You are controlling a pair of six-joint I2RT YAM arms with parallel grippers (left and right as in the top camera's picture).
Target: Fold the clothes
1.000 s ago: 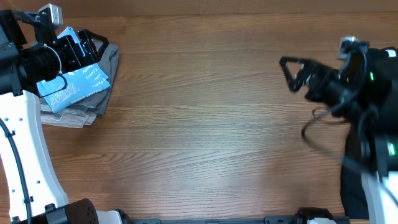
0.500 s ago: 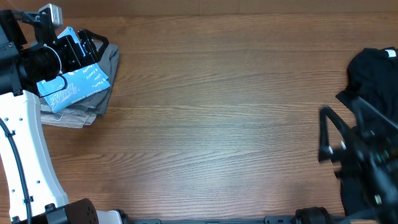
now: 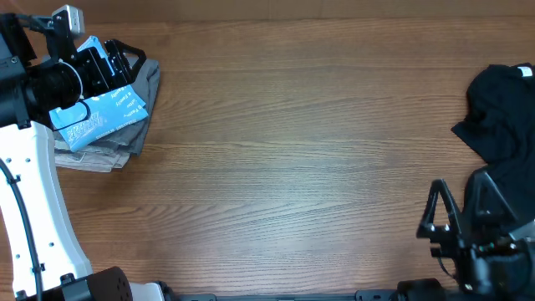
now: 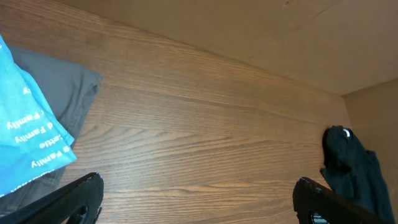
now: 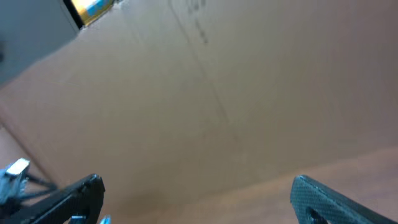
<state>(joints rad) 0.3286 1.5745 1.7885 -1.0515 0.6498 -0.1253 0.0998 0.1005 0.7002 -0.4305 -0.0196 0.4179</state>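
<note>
The blue T-shirt (image 3: 99,119) is lying at the far left of the table (image 3: 292,150). It is looking folded into a small flat packet and is resting on top of some grey clothes (image 3: 140,100). The left claw (image 3: 125,55) is hanging right over the far edge of that pile, with its two fingers spread wide and nothing between them. In its own camera the shirt is showing off to the left, not between the fingers. The claw is not touching the cloth. The right claw (image 3: 436,219) is sitting at the near right corner, also wide open and holding nothing, so the shirt is lying clear across the table from it. A black cloth (image 3: 501,109) is lying crumpled at the right edge, much closer to that claw. I am thinking the shirt is going to feel light and floppy, not slippery and not breakable. It is likely going to sag and come unfolded if only the top layer is pinched. A folded edge or a corner is looking like the best place to grab, taking all the layers together. The grey clothes underneath may be coming up too if the fingers dig too deep.
</note>
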